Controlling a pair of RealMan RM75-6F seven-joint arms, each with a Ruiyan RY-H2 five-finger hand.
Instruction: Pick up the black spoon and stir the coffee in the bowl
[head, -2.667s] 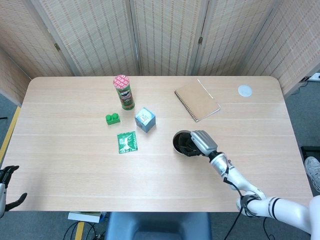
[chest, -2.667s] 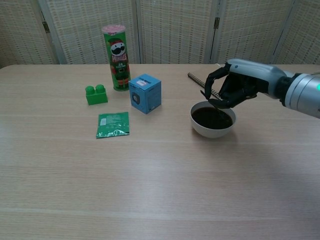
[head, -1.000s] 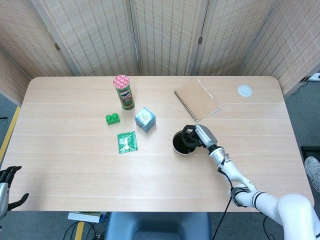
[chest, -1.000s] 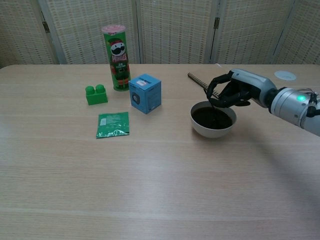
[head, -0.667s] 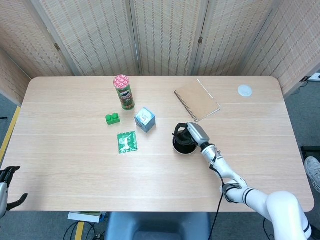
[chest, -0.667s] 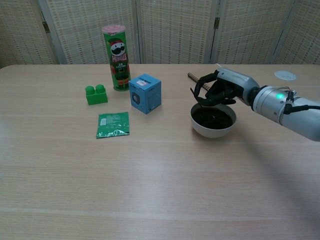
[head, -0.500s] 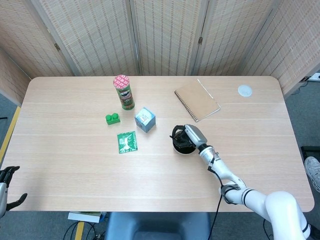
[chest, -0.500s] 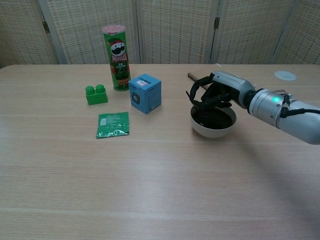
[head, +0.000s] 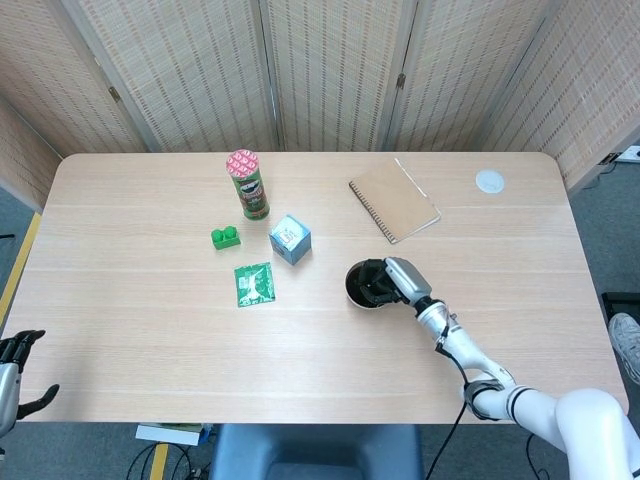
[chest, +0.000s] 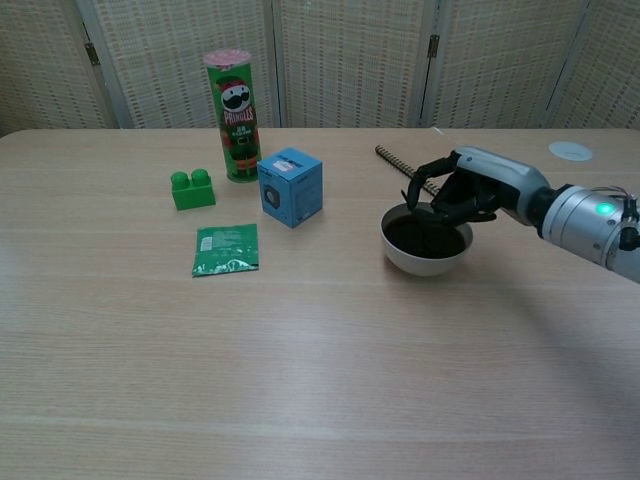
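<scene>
Chest view: right hand (chest: 462, 192) at bowl's (chest: 425, 257) 1 o'clock rim, fingers (chest: 425, 188) gripping black spoon (chest: 428, 212) dipped into coffee (chest: 424, 236) for stirring; left hand (head: 14, 372) idle, fingers apart, off the surface.

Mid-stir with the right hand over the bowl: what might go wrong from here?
The bowl looks well filled with coffee, so a wide or fast sweep of the black spoon may slop it over the rim. The right hand hangs low over that rim; a nudge might slide or tip the bowl toward the notebook.

right hand (chest: 462, 193) curled; left hand (head: 14, 358) spread
</scene>
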